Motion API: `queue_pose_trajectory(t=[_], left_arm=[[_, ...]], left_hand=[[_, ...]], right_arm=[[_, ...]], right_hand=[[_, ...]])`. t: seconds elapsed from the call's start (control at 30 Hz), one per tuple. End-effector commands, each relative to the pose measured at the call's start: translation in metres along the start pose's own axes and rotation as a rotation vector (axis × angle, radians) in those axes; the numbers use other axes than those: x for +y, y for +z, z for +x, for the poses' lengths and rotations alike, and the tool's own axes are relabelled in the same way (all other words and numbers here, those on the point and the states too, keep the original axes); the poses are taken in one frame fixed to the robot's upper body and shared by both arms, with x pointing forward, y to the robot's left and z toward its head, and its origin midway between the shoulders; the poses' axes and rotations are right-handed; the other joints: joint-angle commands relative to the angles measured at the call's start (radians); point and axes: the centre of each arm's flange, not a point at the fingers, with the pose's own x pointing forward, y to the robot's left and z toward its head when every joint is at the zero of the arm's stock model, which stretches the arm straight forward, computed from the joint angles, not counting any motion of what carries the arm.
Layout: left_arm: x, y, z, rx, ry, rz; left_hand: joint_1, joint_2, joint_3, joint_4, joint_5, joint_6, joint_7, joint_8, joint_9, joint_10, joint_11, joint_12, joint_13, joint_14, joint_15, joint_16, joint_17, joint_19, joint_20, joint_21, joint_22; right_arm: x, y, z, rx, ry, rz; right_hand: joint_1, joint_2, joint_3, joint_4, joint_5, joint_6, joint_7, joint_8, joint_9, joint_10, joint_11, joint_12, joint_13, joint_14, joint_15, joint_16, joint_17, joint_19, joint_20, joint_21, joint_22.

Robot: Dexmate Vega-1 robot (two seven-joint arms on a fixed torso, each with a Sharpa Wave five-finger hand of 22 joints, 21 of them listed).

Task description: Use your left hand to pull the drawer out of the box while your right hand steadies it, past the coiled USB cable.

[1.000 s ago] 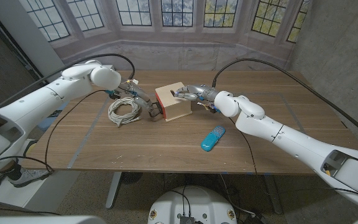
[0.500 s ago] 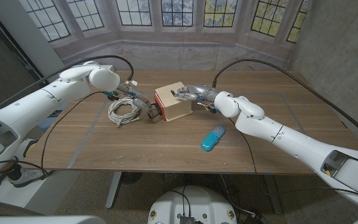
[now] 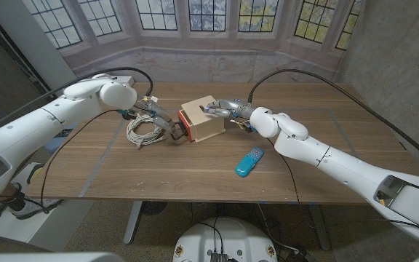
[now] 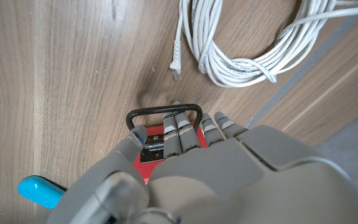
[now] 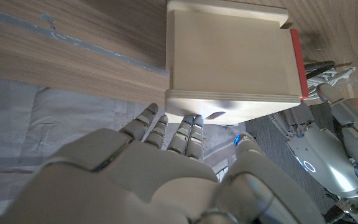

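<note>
A light wooden box stands mid-table with its red drawer front facing the robot's left. My left hand hooks its fingers through the black wire handle on that red front. The drawer shows a narrow gap out of the box. My right hand holds the box from the other end, fingers against the box. The coiled white USB cable lies just beside the left hand, also in the left wrist view.
A blue oblong object lies on the table nearer the front edge, to the right of the box. The left wrist view catches that blue object too. A cable plug end points toward the handle.
My left hand has drawn back a little toward the cable with the handle, and the red drawer front has come slightly out of the box. The right hand has stayed on the box.
</note>
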Motion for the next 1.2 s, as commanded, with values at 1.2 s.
queue_pose_trajectory(t=[1.2], left_arm=[[-0.020, 0.009, -0.021, 0.056, 0.010, -0.021]], left_hand=[[-0.007, 0.000, 0.011, -0.005, -0.003, -0.008, -0.001, 0.000, 0.002, 0.005, -0.003, -0.002, 0.005, 0.007, 0.000, 0.000, 0.001, 0.005, 0.003, 0.006, 0.002]], right_arm=[[0.005, 0.008, 0.007, -0.020, -0.002, 0.011]], right_hand=[[-0.010, -0.003, 0.016, -0.004, 0.004, 0.007, 0.003, 0.000, 0.000, 0.020, 0.020, 0.008, 0.001, 0.010, 0.001, 0.003, -0.001, -0.002, -0.017, 0.006, -0.001]])
